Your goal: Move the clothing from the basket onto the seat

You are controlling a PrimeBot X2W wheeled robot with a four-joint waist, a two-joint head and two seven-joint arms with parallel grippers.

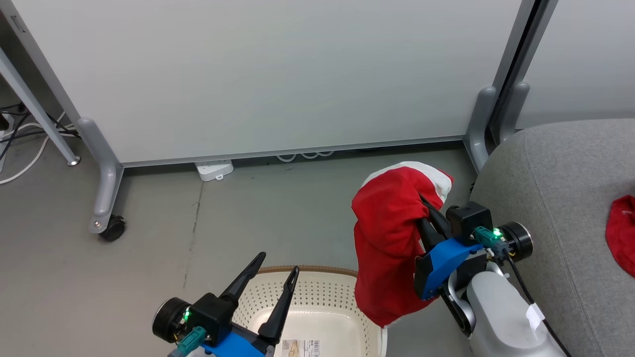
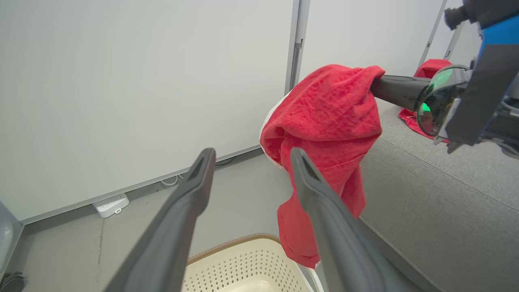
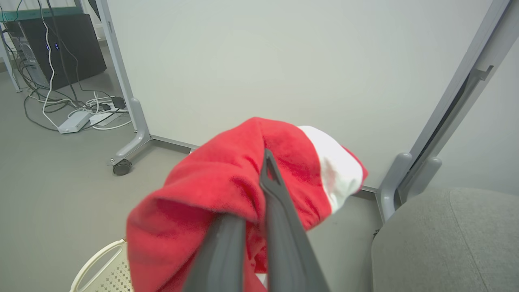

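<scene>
Head view: the right pincer (image 1: 425,210), clamped on a red garment (image 1: 387,238), holds it above the basket (image 1: 317,292), near the seat (image 1: 560,198). Left wrist view: the left pincer (image 2: 251,154) stands apart, empty. Right wrist view: the garment hangs loosely bunched and could slip free mid-swing.

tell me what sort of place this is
Most likely an office or lab set up for testing, not a home: white partition panels on wheeled feet, a bare grey floor with power strips and loose cables, and a grey sofa beside them.
</scene>
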